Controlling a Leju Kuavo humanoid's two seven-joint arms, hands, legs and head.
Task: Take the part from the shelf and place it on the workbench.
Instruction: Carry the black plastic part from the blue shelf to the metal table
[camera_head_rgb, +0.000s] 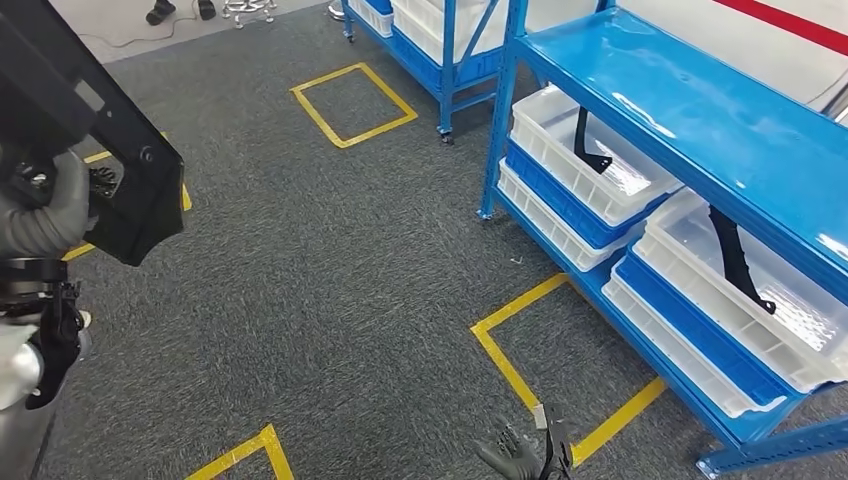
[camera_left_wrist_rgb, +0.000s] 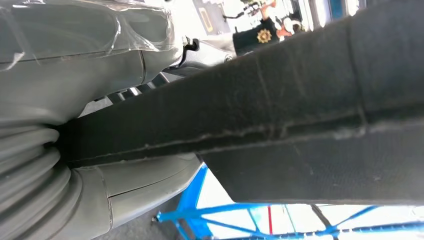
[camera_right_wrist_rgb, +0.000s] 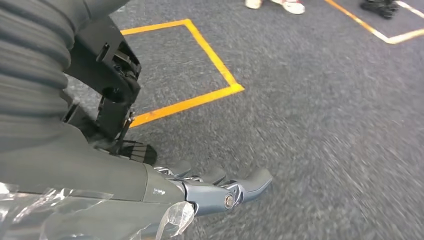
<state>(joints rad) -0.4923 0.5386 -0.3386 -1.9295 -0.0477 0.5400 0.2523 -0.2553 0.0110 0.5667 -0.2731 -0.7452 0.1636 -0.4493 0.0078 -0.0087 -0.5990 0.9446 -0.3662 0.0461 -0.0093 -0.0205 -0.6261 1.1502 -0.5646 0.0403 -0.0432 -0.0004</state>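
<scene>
A large flat black part (camera_head_rgb: 95, 140) is up at the far left of the head view, gripped by my left hand (camera_head_rgb: 55, 205) against its near edge. Seen from the left wrist, the same black part (camera_left_wrist_rgb: 300, 125) runs across the picture as a thick dark slab, pressed between the grey thumb and palm of my left hand (camera_left_wrist_rgb: 85, 65). Low in the middle of the head view my right hand (camera_head_rgb: 520, 455) hangs over the carpet. From the right wrist, the right hand (camera_right_wrist_rgb: 215, 192) holds nothing and its fingers are loosely extended.
A blue shelf (camera_head_rgb: 700, 120) stands on the right with white bins (camera_head_rgb: 530, 105) on its lower level, two holding slim black parts (camera_head_rgb: 590, 145) (camera_head_rgb: 735, 255). A second blue rack (camera_head_rgb: 445, 60) stands farther back. Yellow tape squares (camera_head_rgb: 355, 105) (camera_head_rgb: 500, 350) mark the grey carpet. A person's shoes (camera_right_wrist_rgb: 282, 5) stand nearby.
</scene>
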